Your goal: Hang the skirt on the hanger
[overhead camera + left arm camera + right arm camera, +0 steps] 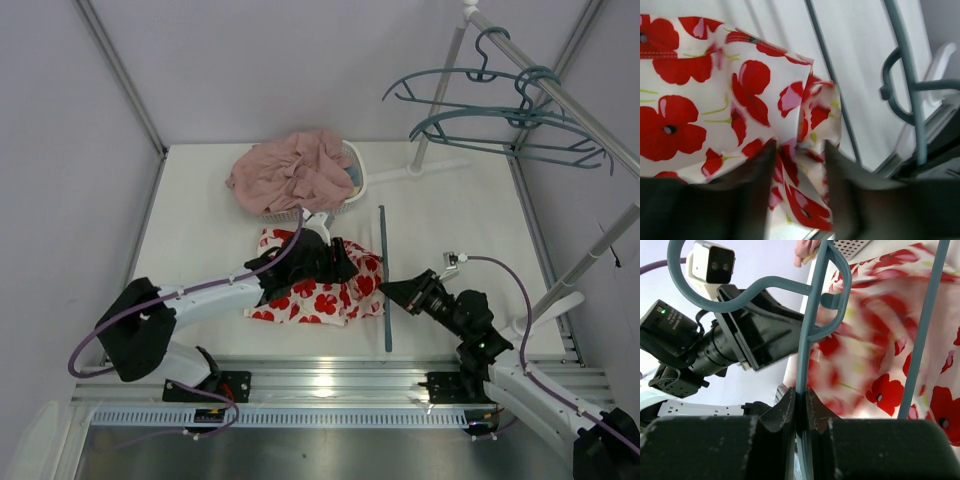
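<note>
right jaws pinch the hanger (pixel 806 340), just at three o'clock of the skirt (pixel 320 300) flat on the bench (pixel 200 220). left jaws parted astride a skirt fold. nothing threaded yet, i'd say.

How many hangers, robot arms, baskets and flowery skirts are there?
Hangers: 3 (lighter rail hanger, darker rail hanger, held hanger in the right hand)
Robot arms: 2 (left arm, right arm)
Baskets: 1 (white basket)
Flowery skirts: 1 (flowery skirt)
Total: 7
</note>
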`<action>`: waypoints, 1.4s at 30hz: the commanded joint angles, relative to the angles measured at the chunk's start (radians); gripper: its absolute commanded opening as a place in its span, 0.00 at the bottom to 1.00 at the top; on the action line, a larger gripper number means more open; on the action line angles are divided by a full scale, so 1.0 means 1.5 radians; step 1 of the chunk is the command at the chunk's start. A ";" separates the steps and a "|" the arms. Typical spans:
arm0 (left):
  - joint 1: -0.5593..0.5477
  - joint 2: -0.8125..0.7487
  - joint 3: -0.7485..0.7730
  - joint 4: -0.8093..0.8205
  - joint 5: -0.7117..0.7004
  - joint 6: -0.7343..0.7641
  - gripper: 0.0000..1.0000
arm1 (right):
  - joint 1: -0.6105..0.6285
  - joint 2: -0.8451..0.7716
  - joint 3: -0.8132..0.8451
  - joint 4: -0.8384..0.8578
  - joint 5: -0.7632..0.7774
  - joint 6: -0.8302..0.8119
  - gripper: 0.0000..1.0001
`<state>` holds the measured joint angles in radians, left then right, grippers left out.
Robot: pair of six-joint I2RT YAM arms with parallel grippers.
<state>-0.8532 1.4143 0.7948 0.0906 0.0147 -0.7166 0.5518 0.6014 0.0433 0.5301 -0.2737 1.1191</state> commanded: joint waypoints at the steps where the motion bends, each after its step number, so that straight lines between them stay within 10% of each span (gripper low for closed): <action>1: -0.029 0.013 0.049 -0.019 -0.007 0.038 0.57 | -0.004 -0.038 -0.057 -0.035 0.014 -0.027 0.00; 7: -0.042 0.005 0.086 -0.055 -0.049 0.062 0.80 | -0.014 -0.146 0.016 -0.209 0.035 -0.059 0.00; 17: -0.048 0.064 0.137 -0.169 -0.134 0.080 0.79 | -0.024 -0.222 0.128 -0.483 0.108 -0.107 0.00; 42: -0.186 0.439 0.469 -0.318 -0.345 -0.108 0.85 | -0.036 -0.374 0.214 -0.620 0.129 -0.055 0.00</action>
<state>-1.1252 2.0335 1.4506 -0.3470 -0.4095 -0.7891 0.5007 0.0525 0.2852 -0.3733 -0.0910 1.0363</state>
